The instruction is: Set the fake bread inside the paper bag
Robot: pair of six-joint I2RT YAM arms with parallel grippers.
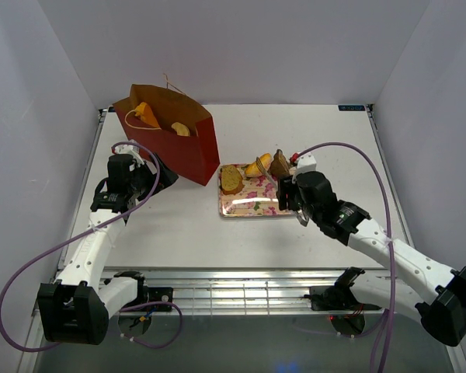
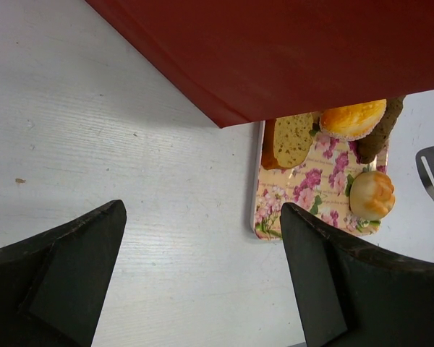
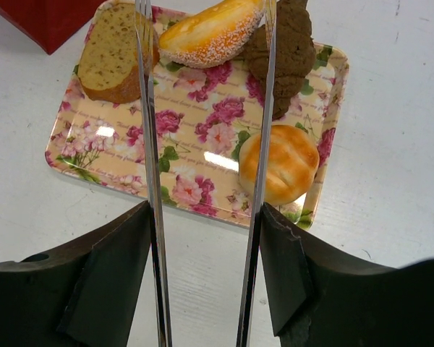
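Observation:
The dark red paper bag [image 1: 171, 136] stands open at the back left with two orange pastries [image 1: 147, 115] inside. More fake bread lies on the floral tray [image 3: 195, 155]: a toast slice [image 3: 108, 61], a sugared orange roll [image 3: 210, 32], a dark brown pastry [image 3: 289, 50] and a round bun [image 3: 278, 165]. My right gripper [image 3: 206, 217] holds metal tongs [image 3: 150, 144], whose two arms reach over the tray on either side of the sugared roll. My left gripper [image 2: 202, 210] stands open over bare table beside the bag [image 2: 275, 50], holding nothing.
The tray [image 1: 248, 206] sits mid-table just right of the bag's lower corner. White walls close in the table on the left, back and right. A metal rail [image 1: 241, 291] runs along the near edge between the arm bases.

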